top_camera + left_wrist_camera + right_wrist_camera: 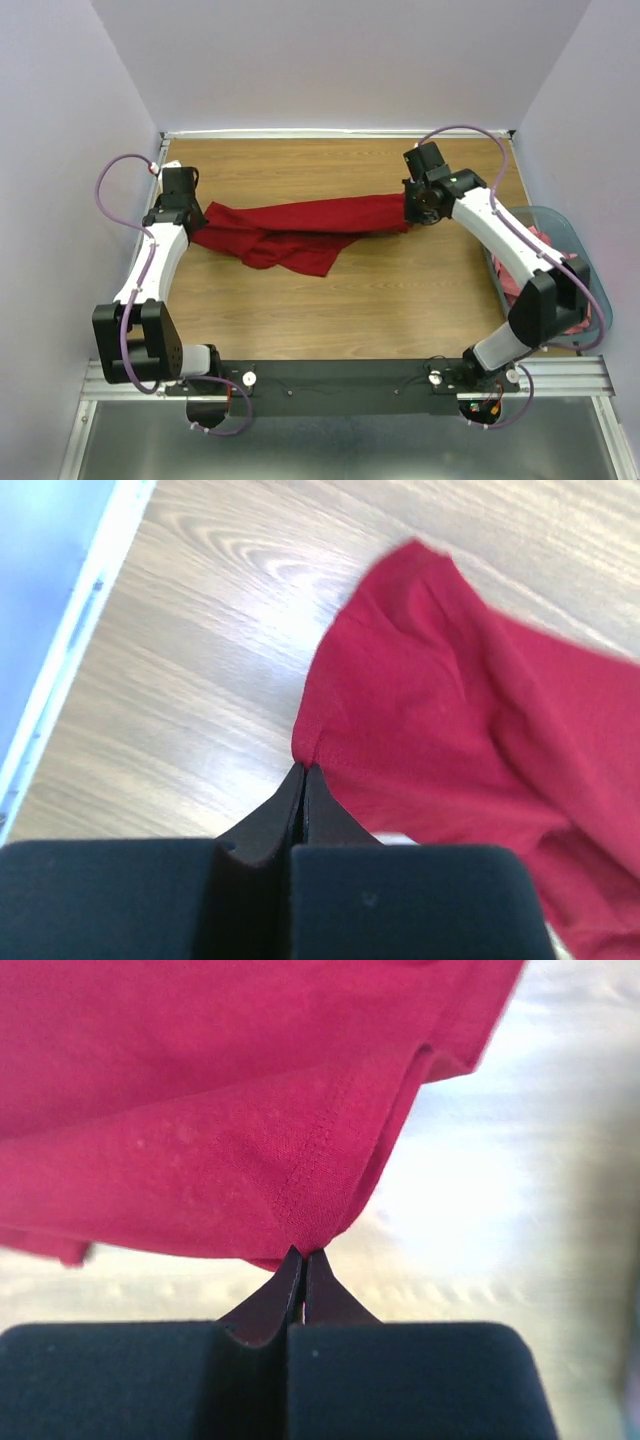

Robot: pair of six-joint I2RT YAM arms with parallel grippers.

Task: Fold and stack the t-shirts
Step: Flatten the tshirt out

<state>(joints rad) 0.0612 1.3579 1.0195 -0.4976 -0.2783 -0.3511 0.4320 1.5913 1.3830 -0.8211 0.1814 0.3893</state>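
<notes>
The left claw (303,772) is pinched shut right on a hemmed edge of the plain dark red cotton t-shirt (300,225). The right claw (303,1253) is clamped the same way on a stitched corner at the other end. So the shirt hangs strung between them across the far half of the wooden tabletop (350,320), middle sagging in a bunch toward the centre. It looks light and floppy with zero stiffness, so it'll likely droop and twist anywhere it isn't held. Seams and corners seem like the best grab spots. The lighter salmon-pink shirts (541,238) sit in the grey-blue plastic basket (596,290) at the right edge.
</notes>
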